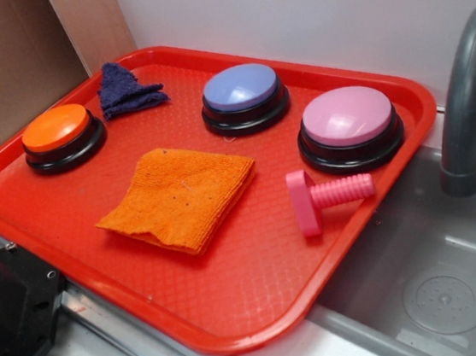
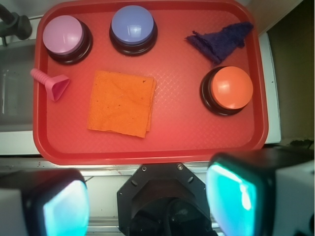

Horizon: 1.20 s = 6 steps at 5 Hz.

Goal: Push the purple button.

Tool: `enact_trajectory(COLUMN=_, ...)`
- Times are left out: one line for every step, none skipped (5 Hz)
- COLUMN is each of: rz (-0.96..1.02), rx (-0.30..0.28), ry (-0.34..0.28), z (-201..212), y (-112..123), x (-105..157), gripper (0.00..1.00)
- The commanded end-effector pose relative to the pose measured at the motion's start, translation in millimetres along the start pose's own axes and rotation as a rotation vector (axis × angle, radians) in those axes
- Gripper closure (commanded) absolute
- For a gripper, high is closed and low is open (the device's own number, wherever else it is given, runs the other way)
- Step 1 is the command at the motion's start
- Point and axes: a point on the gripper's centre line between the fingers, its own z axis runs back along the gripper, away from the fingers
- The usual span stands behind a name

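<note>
1. The red tray (image 1: 262, 313) lies beside a grey sink (image 1: 457, 290); the faucet (image 1: 466, 100) stands at 3 o'clock in the exterior view.
2. The purple button (image 1: 242, 92) sits on the tray toward 12 o'clock in both views (image 2: 132, 25); nothing touches it.
3. The pink button (image 1: 349, 122) is just beside it; the orange button (image 1: 59, 131) is well apart, at 9 o'clock in the exterior view.
4. An orange cloth (image 1: 180, 195) lies folded in the tray's middle; a dark blue cloth (image 1: 125, 89) is crumpled between the orange and purple buttons; a pink toy bolt (image 1: 326, 195) lies near the pink button.
5. The gripper (image 2: 147, 206) hangs above the tray's near edge at 6 o'clock in the wrist view; its fingers (image 2: 236, 196) are spread wide, holding nothing.
</note>
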Motion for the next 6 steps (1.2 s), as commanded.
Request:
enact_trajectory(rz=0.000, rx=0.000, ry=0.000, z=0, y=0, x=0, gripper=0.00)
enact_trajectory(rz=0.016, rx=0.128, ry=-0.045, z=-16, y=9, x=46, gripper=0.00)
enact_trajectory(rz=-0.039, rx=0.123, ry=-0.088, z=-34, y=1, x=88, gripper=0.00)
enact_trajectory(rz=-0.102, rx=0.104, ry=-0.078, z=-68, y=-7, x=123, gripper=0.00)
enact_trajectory(rz=-0.150, rx=0.081, ry=-0.096, z=-85, y=-2, x=145, gripper=0.00)
enact_trajectory(rz=-0.243, rx=0.097, ry=-0.099, z=-98, y=18, x=155, gripper=0.00)
